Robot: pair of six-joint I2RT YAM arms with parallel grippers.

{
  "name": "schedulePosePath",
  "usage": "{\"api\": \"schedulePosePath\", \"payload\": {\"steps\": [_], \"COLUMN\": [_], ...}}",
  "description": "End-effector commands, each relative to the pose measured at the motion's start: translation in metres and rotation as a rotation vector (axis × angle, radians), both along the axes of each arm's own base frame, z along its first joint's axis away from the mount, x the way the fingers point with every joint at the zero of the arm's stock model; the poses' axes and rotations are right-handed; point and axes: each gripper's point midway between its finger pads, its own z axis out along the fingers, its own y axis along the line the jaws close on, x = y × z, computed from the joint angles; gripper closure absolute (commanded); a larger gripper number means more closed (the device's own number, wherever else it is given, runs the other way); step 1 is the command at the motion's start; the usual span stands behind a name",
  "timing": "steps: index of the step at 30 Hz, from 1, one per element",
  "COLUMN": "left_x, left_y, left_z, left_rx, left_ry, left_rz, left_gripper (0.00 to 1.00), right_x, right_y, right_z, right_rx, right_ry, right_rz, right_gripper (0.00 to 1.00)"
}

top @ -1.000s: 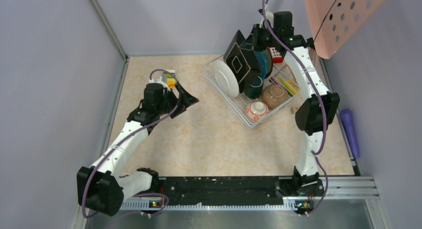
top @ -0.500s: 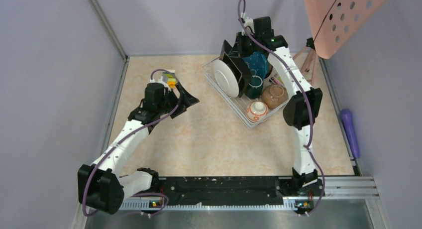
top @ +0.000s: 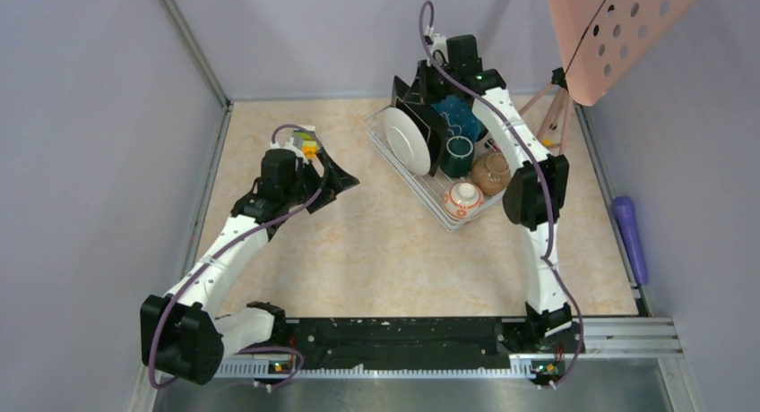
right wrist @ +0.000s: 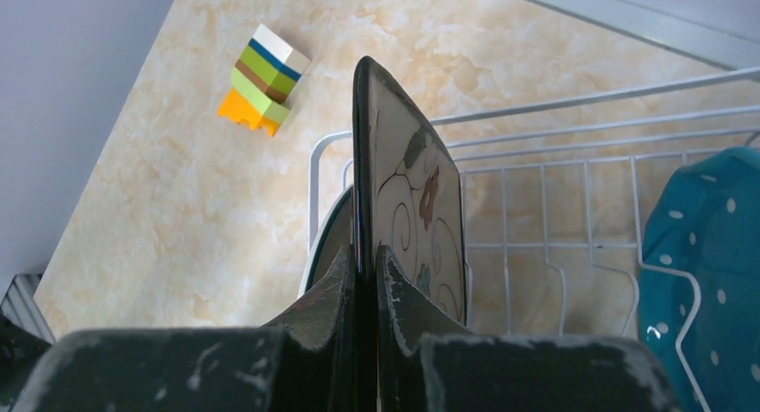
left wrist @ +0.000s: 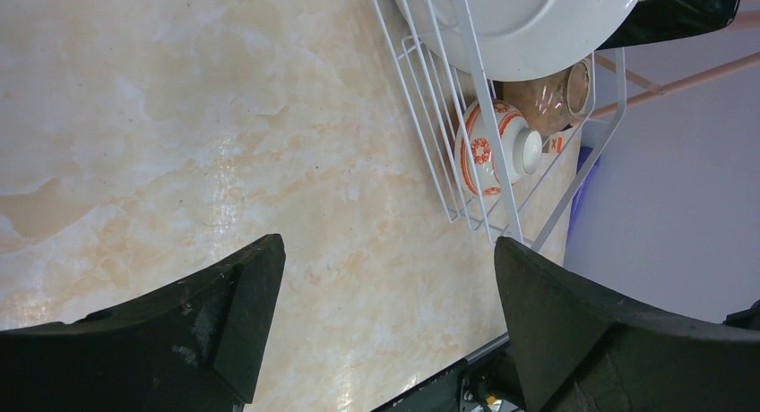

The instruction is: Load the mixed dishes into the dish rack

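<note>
The white wire dish rack [top: 428, 190] stands at the back right. In it a white plate [top: 405, 141] stands on edge, with a blue white-dotted plate [top: 459, 116], a teal mug [top: 458, 155], a brown bowl [top: 491, 173] and a white red-marked bowl [top: 463, 199]. My right gripper [top: 423, 88] is shut on the square floral plate [right wrist: 408, 188]. It holds the plate upright over the rack's far left end, just beside the white plate. My left gripper [top: 339, 181] is open and empty above the table, left of the rack.
A small stack of coloured blocks [top: 307, 146] sits on the table by the left wrist; it also shows in the right wrist view [right wrist: 263, 81]. A pink perforated board [top: 618, 27] hangs at the back right. A purple object [top: 630, 237] lies beyond the table's right edge.
My right arm has swung left and down with the floral plate, from over the rack's middle to beside the white plate. The left arm has not moved.
</note>
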Motion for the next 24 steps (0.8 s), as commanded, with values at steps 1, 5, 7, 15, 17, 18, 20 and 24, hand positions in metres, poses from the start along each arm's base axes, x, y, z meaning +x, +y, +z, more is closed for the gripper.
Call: {"api": "schedulePosePath", "payload": {"steps": [1,5,7,15,17,18,20,24], "left_x": [0.008,0.007,0.007,0.004,0.003,0.003,0.002,0.000], "left_y": [-0.003,-0.002,-0.002,-0.002,-0.001,-0.001,-0.001,0.000], "left_z": [0.024,0.024,0.025,0.025,0.025,0.025,0.025,0.024], "left_rx": [-0.008,-0.001,0.000,-0.004,-0.004,-0.006,-0.007,-0.008], "left_ry": [-0.081,-0.083,-0.087,-0.089,-0.091,-0.091,-0.090,-0.089], "left_rz": [-0.017,-0.016,-0.015,-0.016,-0.016,-0.015,-0.014,-0.012], "left_gripper": [0.08,0.08,0.08,0.08,0.08,0.08,0.08,0.08], "right_x": [0.018,0.018,0.016,0.009,0.007,0.006,0.005,0.006], "right_y": [0.023,0.027,0.025,0.000,-0.004,-0.005,-0.006,-0.010], "right_z": [0.062,0.064,0.069,0.097,0.100,0.100,0.097,0.086], "right_rx": [0.108,0.110,0.107,0.037,0.024,0.020,0.009,-0.014], "right_ry": [-0.193,-0.198,-0.204,-0.262,-0.268,-0.266,-0.256,-0.229], "right_rz": [-0.012,-0.014,-0.024,-0.114,-0.123,-0.124,-0.126,-0.137], "right_gripper": [0.97,0.58,0.54,0.16,0.15,0.14,0.14,0.14]}}
